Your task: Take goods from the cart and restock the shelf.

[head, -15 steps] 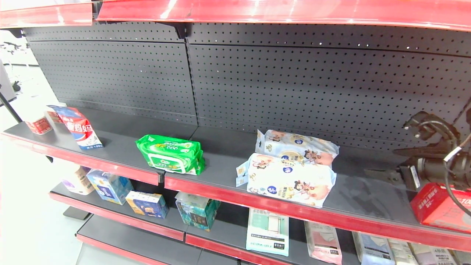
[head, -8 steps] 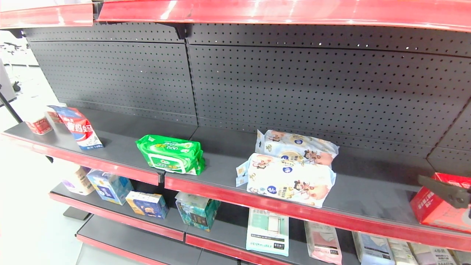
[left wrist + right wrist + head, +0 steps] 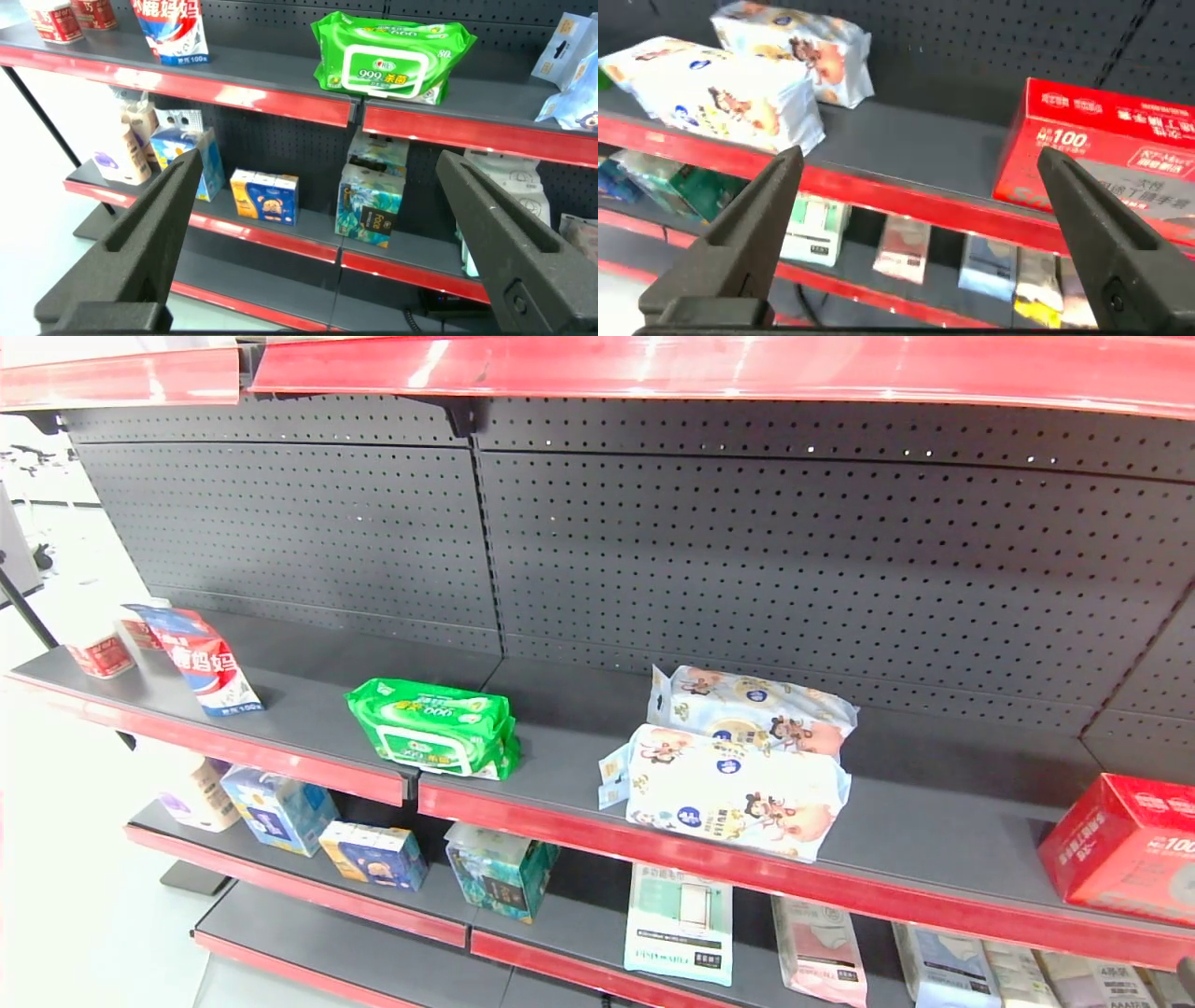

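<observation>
The red rectangular cardboard box (image 3: 1125, 847) lies flat at the right end of the dark grey metal shelf (image 3: 934, 821), near its red front lip. Its long axis runs roughly along that lip, and the head view's edge cuts off its right end. The right gripper (image 3: 919, 157) and the left gripper (image 3: 318, 157) gape wide, both empty.

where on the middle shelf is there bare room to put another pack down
Widest bare patch: between the white cartoon packs and the red box. Also open: behind the green wipes pack up to the pegboard, and between it and the blue-and-red pouch. The lower shelf is crowded.
</observation>
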`<state>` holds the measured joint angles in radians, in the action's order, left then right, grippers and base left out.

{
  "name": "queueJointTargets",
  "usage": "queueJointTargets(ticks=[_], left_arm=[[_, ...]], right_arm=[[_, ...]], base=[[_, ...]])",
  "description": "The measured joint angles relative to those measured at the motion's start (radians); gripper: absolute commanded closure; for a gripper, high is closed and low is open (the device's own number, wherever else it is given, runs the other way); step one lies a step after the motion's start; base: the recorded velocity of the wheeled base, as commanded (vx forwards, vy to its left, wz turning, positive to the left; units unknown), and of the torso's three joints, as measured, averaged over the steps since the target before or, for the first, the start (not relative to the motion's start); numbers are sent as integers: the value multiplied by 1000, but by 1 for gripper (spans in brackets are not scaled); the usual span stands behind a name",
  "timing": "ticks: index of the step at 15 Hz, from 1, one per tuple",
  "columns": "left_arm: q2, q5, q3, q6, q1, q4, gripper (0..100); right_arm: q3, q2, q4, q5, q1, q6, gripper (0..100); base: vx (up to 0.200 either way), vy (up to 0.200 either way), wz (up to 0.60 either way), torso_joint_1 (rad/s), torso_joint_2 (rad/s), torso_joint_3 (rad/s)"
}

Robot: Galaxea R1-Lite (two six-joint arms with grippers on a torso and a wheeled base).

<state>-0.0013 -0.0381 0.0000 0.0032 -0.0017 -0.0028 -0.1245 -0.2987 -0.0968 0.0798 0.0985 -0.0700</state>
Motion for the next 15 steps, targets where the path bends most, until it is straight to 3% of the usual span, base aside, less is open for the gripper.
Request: queueJointTargets(ticks=[2, 5, 15], left_arm=[[0, 0, 0, 0, 0, 0, 0], [0, 0, 0, 0, 0, 0, 0], [0, 2, 0, 1, 0, 0, 0]], right_arm=[[80, 103, 29, -92, 9, -17, 0], [117, 175, 111, -88, 15, 46, 0], [122, 206, 97, -91, 15, 61, 0]], base=[[0, 0, 0, 0, 0, 0], [0, 0, 0, 0, 0, 0], [0, 0, 0, 0, 0, 0]])
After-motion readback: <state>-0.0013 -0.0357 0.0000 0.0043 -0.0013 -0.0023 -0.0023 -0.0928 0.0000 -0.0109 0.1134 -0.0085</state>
